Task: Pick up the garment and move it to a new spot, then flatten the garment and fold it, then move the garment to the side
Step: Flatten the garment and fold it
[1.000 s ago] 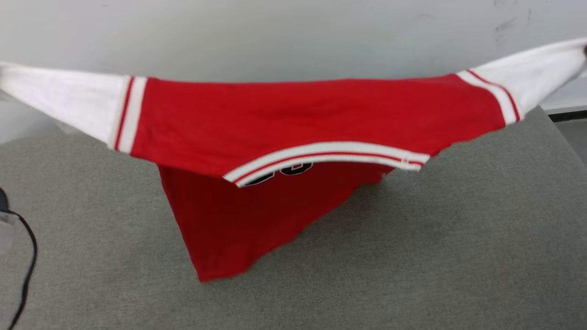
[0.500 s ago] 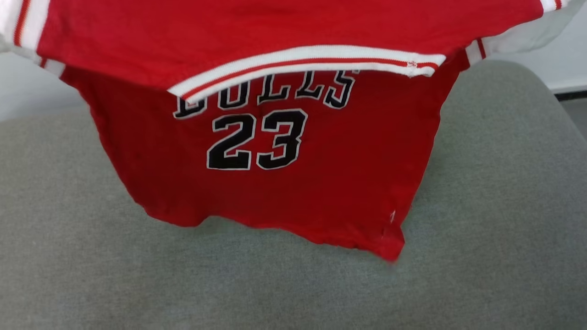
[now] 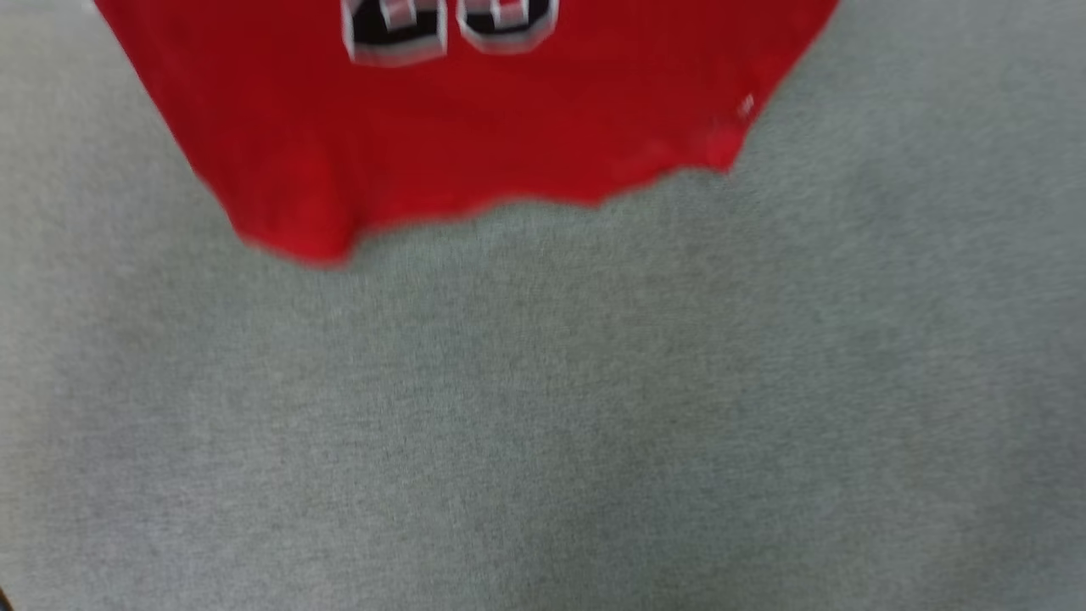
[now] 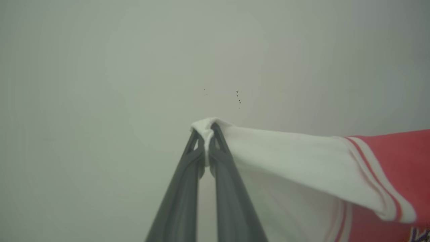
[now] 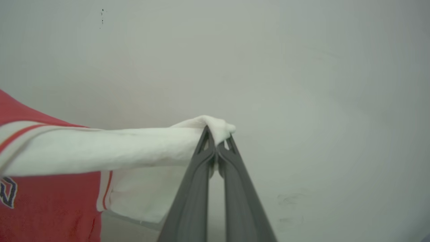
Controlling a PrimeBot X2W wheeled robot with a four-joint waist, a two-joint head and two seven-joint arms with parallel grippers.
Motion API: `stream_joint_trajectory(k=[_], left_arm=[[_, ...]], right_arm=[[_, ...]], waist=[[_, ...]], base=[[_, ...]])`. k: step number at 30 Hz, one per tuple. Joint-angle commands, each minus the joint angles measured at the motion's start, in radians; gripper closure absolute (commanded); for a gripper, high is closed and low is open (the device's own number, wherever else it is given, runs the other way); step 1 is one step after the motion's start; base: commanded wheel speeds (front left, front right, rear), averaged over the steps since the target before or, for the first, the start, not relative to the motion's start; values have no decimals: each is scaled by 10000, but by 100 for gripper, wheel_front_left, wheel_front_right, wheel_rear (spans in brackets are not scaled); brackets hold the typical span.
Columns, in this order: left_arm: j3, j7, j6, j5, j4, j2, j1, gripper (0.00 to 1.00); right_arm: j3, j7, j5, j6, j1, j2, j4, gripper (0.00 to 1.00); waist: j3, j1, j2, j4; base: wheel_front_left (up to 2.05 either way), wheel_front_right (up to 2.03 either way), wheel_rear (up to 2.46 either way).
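The garment (image 3: 475, 127), a red T-shirt, hangs in the air at the top of the blurred head view, the top of its black number cut off by the edge and its hem above the grey surface (image 3: 543, 407). In the left wrist view my left gripper (image 4: 205, 131) is shut on the tip of a white sleeve (image 4: 285, 154), the red body stretching off to the right. In the right wrist view my right gripper (image 5: 216, 134) is shut on the other white sleeve (image 5: 117, 148), red cloth and a bit of lettering at the lower left.
A grey fabric-covered surface spreads below the hanging shirt across the whole head view. A plain pale wall (image 4: 134, 67) with a few dark specks stands behind both grippers in the wrist views.
The shirt has risen in the head view: first the collar and sleeves showed, then the lettering and 23, now just the lower part. The wall and table edge have left the view.
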Motion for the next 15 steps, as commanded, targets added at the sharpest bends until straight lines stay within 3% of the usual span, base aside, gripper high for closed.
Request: stream_joint_trajectory(k=[1, 7, 11, 12, 15], left_arm=[[-47, -55, -13, 55, 104, -1, -286, 100], [-1441, -974, -175, 968, 2622, -1102, -3881, 100], [-1887, -1607, -195, 1380, 3784, -1672, -5143, 100], [-2144, -2304, -207, 1627, 4995, -2128, -5949, 100], [-2293, -2918, -249, 1746, 6092, -2477, -6430, 100]], right_arm=[[44, -77, -100, -7, -231, -15, 82, 100], [81, -1684, -1423, -7, -2711, 209, 2019, 100], [-92, -2530, -2095, -7, -3742, 352, 2925, 100], [-190, -3258, -2612, -7, -4409, 682, 3905, 100], [-54, -3810, -2992, -8, -4802, 769, 4708, 100]], waist=[[932, -2, 0, 201], [2252, -2, 0, 557], [2749, -2, 0, 764], [2998, -2, 0, 893], [3183, -2, 0, 985]], base=[[0, 0, 0], [0, 0, 0], [0, 0, 0], [0, 0, 0], [0, 0, 0]])
